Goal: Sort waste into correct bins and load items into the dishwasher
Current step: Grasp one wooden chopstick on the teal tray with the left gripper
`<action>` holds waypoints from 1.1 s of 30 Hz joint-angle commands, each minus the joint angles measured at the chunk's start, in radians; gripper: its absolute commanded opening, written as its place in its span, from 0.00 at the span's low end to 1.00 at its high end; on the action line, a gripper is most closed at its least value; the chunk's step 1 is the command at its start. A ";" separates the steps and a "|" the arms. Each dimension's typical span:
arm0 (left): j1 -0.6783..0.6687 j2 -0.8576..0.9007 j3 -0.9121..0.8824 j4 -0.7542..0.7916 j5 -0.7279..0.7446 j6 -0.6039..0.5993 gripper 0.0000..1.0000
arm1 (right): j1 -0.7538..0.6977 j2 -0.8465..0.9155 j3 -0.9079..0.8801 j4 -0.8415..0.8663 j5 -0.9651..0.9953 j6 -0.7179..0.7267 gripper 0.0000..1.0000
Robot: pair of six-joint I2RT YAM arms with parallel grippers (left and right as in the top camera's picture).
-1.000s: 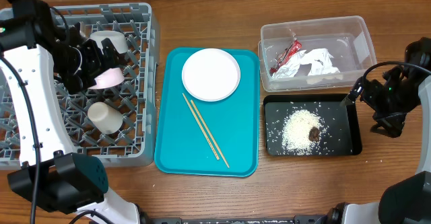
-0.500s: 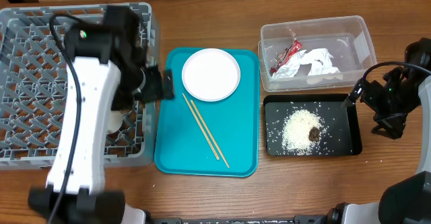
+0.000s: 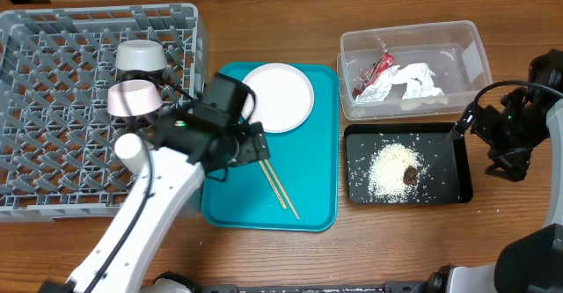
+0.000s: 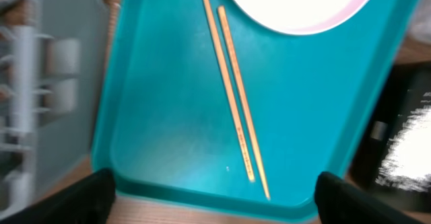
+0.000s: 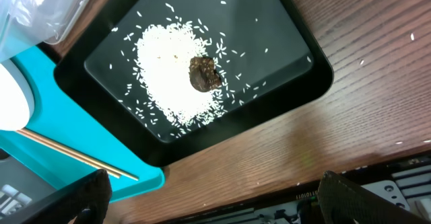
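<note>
While rack (image 3: 53, 82) is part-filled, left to load: plate (image 3: 280, 95), chopsticks (image 4: 236, 96)
tray (image 4: 161, 116): teal, between rack and bins; carries both
plate: tray's far end, beside chopsticks' upper tips
chopsticks: paired, long axis diagonal, plate toward tray's near right corner; below left gripper (image 4: 215, 190), roughly square to its finger line
left gripper: spread wide, empty; nearer
right gripper (image 5: 212, 197): parted, empty, over black bin (image 5: 283, 62), well apart
</note>
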 commanded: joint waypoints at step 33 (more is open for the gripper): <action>-0.014 0.475 -0.111 0.122 -0.013 0.007 0.30 | -0.003 -0.021 0.008 0.003 0.006 -0.006 1.00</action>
